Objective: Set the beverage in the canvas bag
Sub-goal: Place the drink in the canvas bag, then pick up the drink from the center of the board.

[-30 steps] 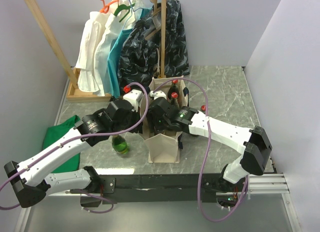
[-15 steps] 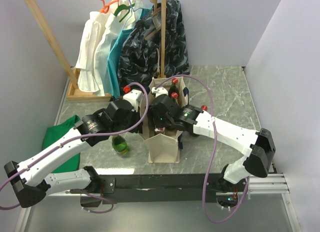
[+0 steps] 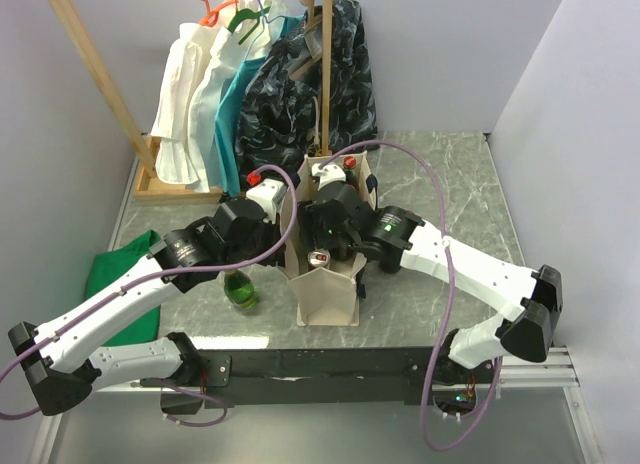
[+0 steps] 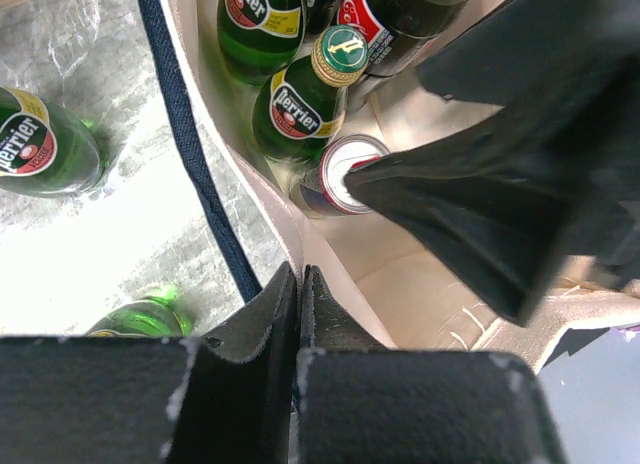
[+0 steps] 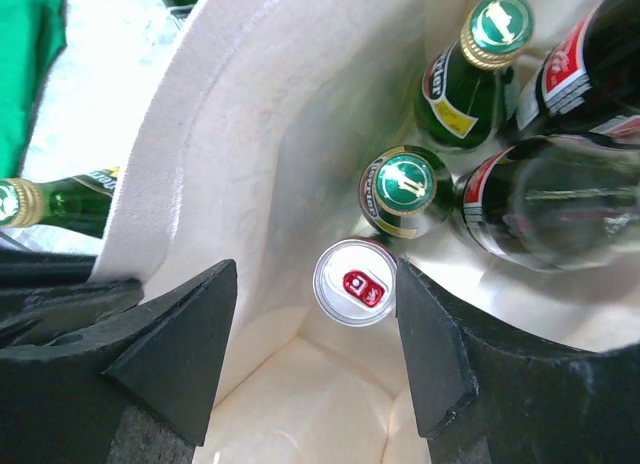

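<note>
The cream canvas bag [image 3: 328, 294] with navy trim stands in the middle of the table, its top open. My left gripper [image 3: 287, 227] is shut on the bag's left wall near the rim, seen in the left wrist view [image 4: 299, 281]. My right gripper [image 5: 315, 354] is open over the bag's mouth [image 3: 325, 246]. A silver can with a red tab [image 5: 354, 282] stands upright inside the bag below and between its fingers, close to the right one. It also shows in the left wrist view [image 4: 345, 174]. Green bottles [image 5: 405, 189] and dark cola bottles [image 5: 560, 204] stand in the bag behind the can.
A green bottle [image 3: 239, 289] stands on the table left of the bag, and another stands near it [image 4: 45, 149]. A green cloth [image 3: 115, 274] lies at the left edge. A wooden rack with hanging clothes [image 3: 250, 84] stands at the back left.
My right arm has swung its elbow out to the right and its wrist has risen over the bag's mouth. The can's top now shows under it. The left arm has not moved.
</note>
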You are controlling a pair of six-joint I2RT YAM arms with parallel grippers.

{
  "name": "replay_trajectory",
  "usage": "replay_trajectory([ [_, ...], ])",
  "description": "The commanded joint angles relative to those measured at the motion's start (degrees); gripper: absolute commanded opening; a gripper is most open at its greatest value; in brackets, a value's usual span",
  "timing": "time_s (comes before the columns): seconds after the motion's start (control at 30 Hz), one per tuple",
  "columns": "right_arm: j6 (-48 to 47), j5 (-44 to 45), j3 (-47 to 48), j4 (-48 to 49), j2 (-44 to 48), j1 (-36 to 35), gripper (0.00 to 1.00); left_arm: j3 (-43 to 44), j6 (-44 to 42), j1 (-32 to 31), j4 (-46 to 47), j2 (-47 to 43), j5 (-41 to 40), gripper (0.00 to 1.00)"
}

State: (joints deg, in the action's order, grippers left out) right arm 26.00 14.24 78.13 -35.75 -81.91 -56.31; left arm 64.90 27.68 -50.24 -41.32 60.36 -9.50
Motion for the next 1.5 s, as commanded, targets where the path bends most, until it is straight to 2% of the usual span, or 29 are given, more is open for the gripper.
replay_trajectory([
  [0.0, -0.7, 2.3, 3.3, -0.9, 3.2, 0.2, 0.72, 1.5, -1.4, -0.1, 1.2, 0.1, -1.7, 0.06],
  [0.17, -0.9, 3.6, 3.3, -1.0, 5.3, 0.3, 0.71, 1.7, -1.8, -0.1, 1.9, 0.4, -1.9, 0.08],
  [0.4, -0.6, 5.8, 2.1, -0.5, 8.6, 0.3, 0.72, 2.0, -2.3, 0.0, 2.6, 1.0, -2.8, 0.19],
  [0.67, -0.5, 9.0, 1.0, -0.7, 11.9, 0.3, 0.72, 2.5, -2.5, -0.1, 3.8, 0.8, -3.5, 0.22],
  [1.1, 0.0, 12.0, -0.7, -1.6, 14.8, 0.3, 0.73, 2.8, -1.8, -0.1, 5.0, -2.0, -6.7, 0.48],
  [1.3, 0.5, 12.5, -0.9, -2.1, 15.2, 0.4, 0.73, 1.7, -0.6, -0.2, 7.0, -5.3, -9.7, 0.55],
  [1.47, 0.1, 13.2, -0.8, -4.3, 14.9, 0.2, 0.73, 1.5, -0.3, -0.2, 8.4, -8.1, -13.3, 0.55],
])
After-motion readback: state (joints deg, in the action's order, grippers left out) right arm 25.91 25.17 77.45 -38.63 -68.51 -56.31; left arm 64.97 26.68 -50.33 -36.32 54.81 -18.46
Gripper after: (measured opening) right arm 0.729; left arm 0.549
